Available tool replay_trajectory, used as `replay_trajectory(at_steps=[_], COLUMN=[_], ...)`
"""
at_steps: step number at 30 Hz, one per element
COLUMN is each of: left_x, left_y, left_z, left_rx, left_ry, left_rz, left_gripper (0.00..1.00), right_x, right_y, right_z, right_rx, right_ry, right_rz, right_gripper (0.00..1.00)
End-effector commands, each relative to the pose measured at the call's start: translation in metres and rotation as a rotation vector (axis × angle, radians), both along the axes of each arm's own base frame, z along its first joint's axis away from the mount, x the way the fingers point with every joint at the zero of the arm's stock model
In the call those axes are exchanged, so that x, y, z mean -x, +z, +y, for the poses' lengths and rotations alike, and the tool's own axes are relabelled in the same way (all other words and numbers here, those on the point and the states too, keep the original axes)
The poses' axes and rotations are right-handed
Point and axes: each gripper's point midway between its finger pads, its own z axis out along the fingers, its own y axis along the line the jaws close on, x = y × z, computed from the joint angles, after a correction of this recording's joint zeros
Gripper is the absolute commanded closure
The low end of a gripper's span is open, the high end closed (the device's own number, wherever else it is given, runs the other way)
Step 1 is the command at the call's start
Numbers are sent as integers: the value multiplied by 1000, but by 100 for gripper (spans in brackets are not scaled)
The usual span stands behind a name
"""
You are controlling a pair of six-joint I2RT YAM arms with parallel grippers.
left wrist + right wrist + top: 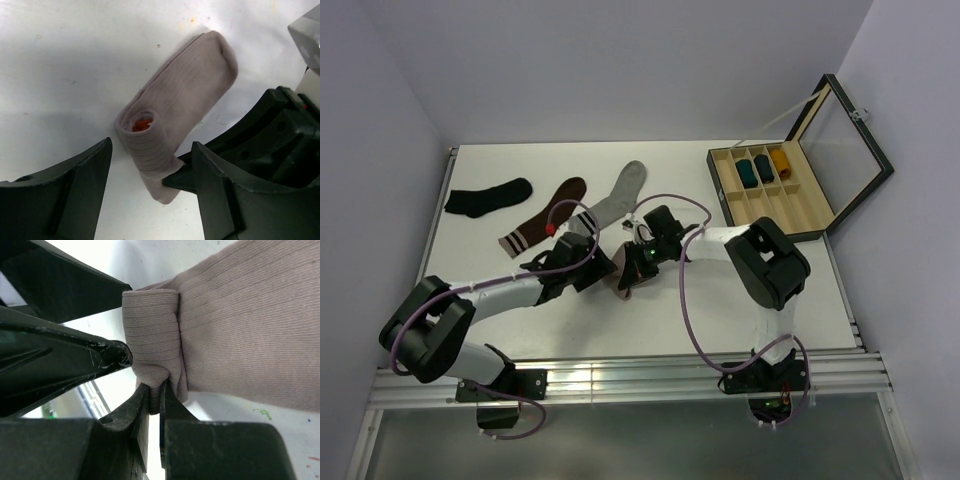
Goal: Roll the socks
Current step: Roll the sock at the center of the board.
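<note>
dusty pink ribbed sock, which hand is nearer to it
Right: the right hand pinches the rolled end of the dusty pink ribbed sock; the left hand straddles the roll, open.

Bright, even light from above; the white tabletop (800, 290) nearly washes out in the wrist views. Shadows are soft and diffuse. The pink sock (250, 315) shows crisp ribbing in the right wrist view, softer in the left

No legible text, label, brand, number or sign in any of the three views.
</note>
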Motion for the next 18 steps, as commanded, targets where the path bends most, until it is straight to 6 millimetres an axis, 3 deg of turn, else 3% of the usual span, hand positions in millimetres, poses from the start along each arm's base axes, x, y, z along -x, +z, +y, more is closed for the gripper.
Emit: replay_trajectory(at_steps=[1, 18], left_x=[-8, -8], left_y=[5, -31], left_z=[0, 6], left_rx=[44, 22], left_ry=[57, 152], left_rz=[-27, 67], left_gripper=[31, 46], right_x=[10, -2], right_y=[-11, -15], right_z=[-10, -4], right_rx=[40, 58], right_ry=[0, 9], right_rz=[137, 187], right_gripper=[100, 100])
